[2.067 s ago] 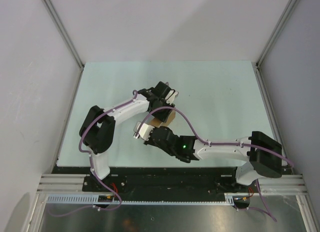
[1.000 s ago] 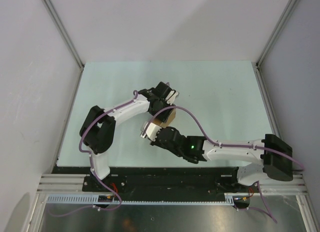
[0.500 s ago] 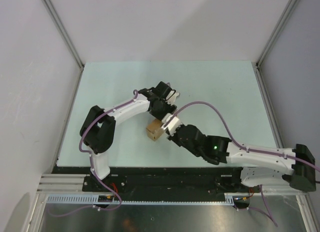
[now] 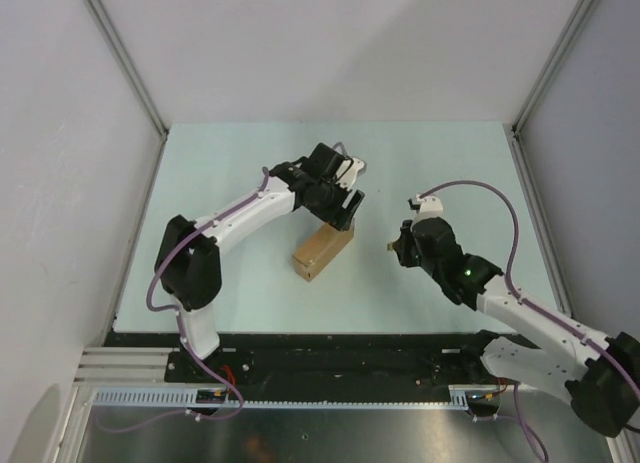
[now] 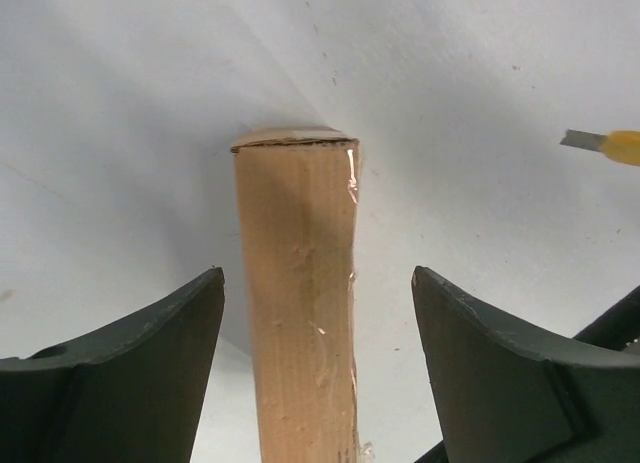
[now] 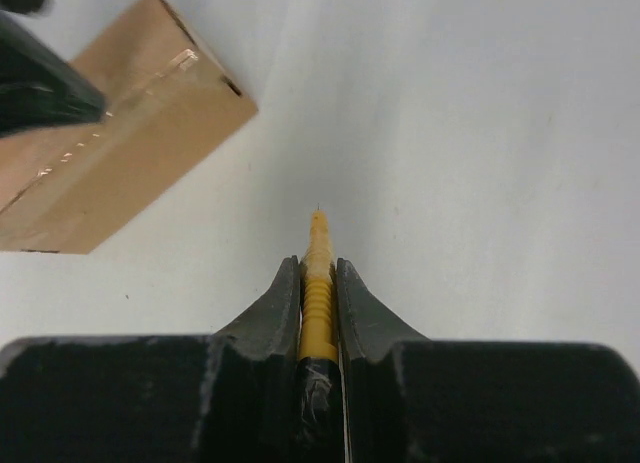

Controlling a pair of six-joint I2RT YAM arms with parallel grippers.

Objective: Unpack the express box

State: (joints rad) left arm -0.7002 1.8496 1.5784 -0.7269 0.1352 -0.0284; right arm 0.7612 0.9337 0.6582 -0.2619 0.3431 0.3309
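From my seat I see a pale green table (image 4: 450, 163) spreading under the left gripper (image 4: 342, 213) and the right gripper (image 4: 398, 247), plain white walls (image 4: 330, 43) beyond and to either side of them, grey metal posts (image 4: 125, 58) in the corners, a black rail (image 4: 330, 355) along the near edge, all in soft even light.

The top camera looks steeply down on the whole table (image 4: 450, 163) from above its near edge, both wrist cameras sit low and close, and all three share the express box (image 4: 322, 251).

Robot test cell in a lab: pale green table (image 4: 450, 163) boxed in by plain white panels (image 4: 60, 183) on aluminium posts (image 4: 122, 58) (slotted cable duct (image 4: 140, 395) along the near edge).
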